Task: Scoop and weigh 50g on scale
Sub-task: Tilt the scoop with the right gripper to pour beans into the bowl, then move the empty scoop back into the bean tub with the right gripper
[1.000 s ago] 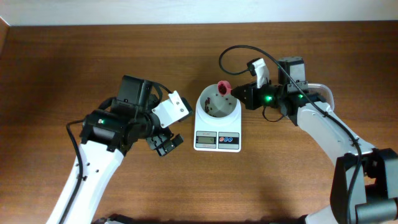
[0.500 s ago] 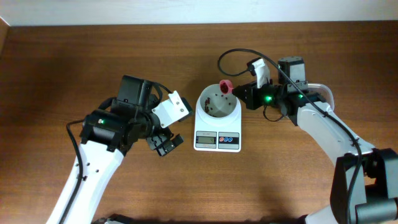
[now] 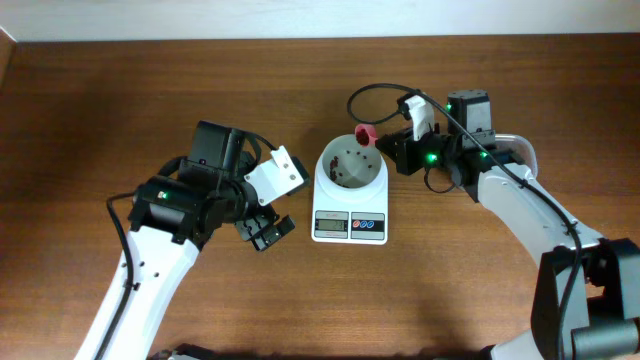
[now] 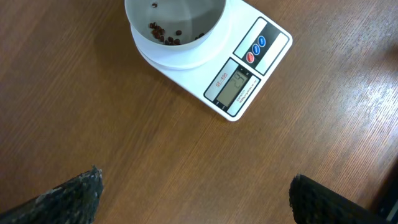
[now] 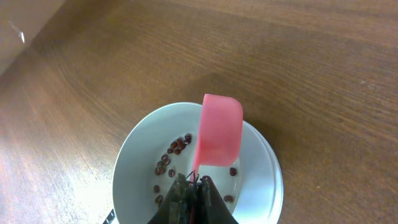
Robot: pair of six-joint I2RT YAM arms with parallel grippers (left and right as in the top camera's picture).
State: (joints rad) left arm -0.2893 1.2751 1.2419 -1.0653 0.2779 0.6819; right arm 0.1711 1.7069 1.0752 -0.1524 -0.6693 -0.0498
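1. Scale (image 3: pixel 350 222) sits mid-table (image 3: pixel 150 90) with the bowl (image 3: pixel 372 180) on top and just a few beans (image 5: pixel 177 146) in it.
2. Right hand (image 5: pixel 194 186) is clamped tight on the pink scoop (image 5: pixel 217 130), which is tipped over the bowl's far-right rim.
3. Left hand (image 4: pixel 196 199) is spread wide, holding nothing, hovering left of the scale.

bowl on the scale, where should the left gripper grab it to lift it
Likely the thin rim of the bowl, on the left side nearest the open left gripper, from above, one finger inside, one outside: the wall stands upright and the beans lie low. The right gripper holds the pink scoop over the far right rim.
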